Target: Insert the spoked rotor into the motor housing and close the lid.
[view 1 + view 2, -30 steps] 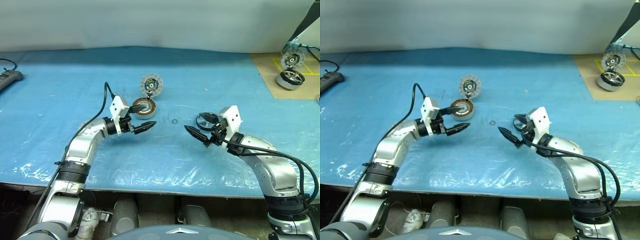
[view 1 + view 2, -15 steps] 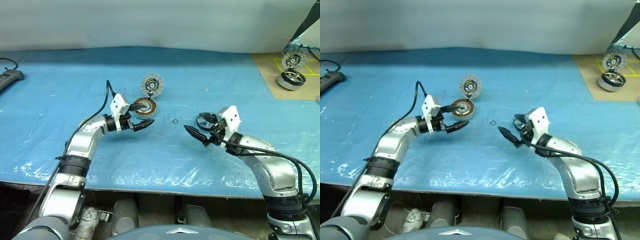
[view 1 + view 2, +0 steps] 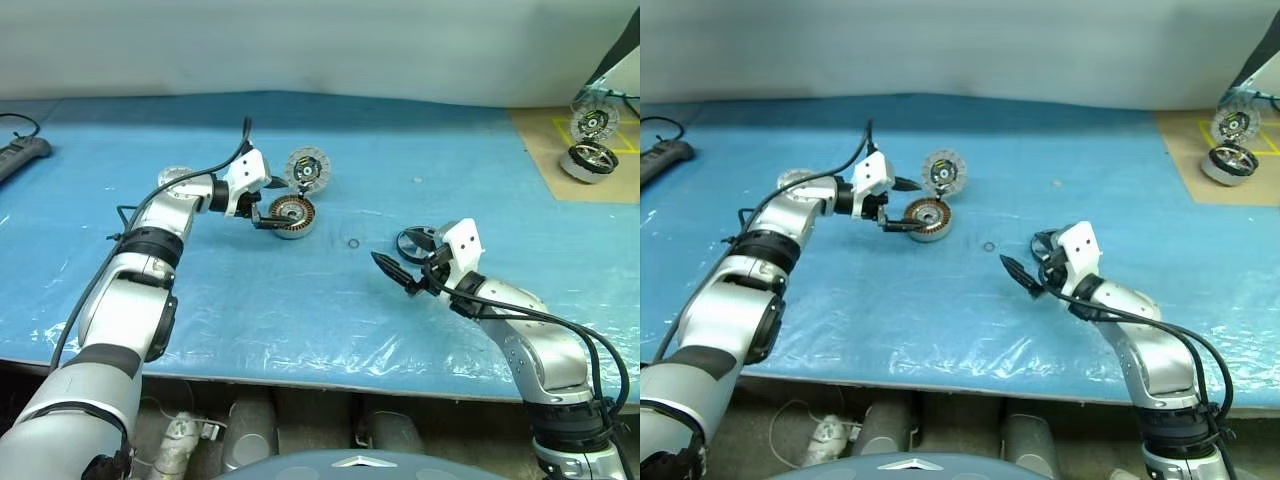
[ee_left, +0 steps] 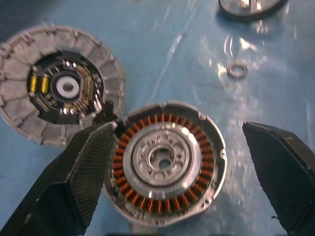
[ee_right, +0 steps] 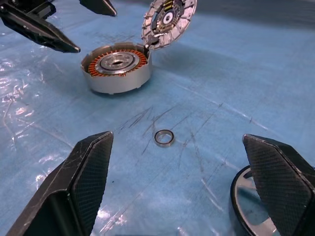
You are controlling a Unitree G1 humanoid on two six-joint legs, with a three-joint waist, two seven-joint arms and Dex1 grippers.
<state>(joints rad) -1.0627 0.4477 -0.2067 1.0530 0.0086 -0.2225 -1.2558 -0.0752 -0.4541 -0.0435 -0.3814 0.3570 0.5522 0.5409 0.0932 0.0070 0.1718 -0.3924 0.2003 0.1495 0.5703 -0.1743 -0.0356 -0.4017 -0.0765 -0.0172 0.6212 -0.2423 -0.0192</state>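
Observation:
The motor housing [image 3: 290, 215], a short silver can with copper windings, stands mid-table. The lid [image 3: 304, 168] leans tilted on its far rim, patterned face toward me. My left gripper [image 3: 275, 205] is open just left of the housing, one finger by its near rim and one toward the lid; in the left wrist view the housing [image 4: 165, 162] lies between the spread fingers [image 4: 74, 187]. The spoked rotor [image 3: 415, 243] lies flat to the right, partly hidden by my right gripper [image 3: 400, 258], which hovers open and empty beside it.
A small metal ring [image 3: 353, 243] lies on the blue sheet between the housing and the rotor. A second motor set [image 3: 585, 155] sits on a brown board at the far right. A power strip [image 3: 20, 155] lies far left. The table's front edge runs close below my arms.
My left arm has reached up the table and rolled its wrist, bringing its open fingers from in front of the housing to its left side. The right arm has stayed put.

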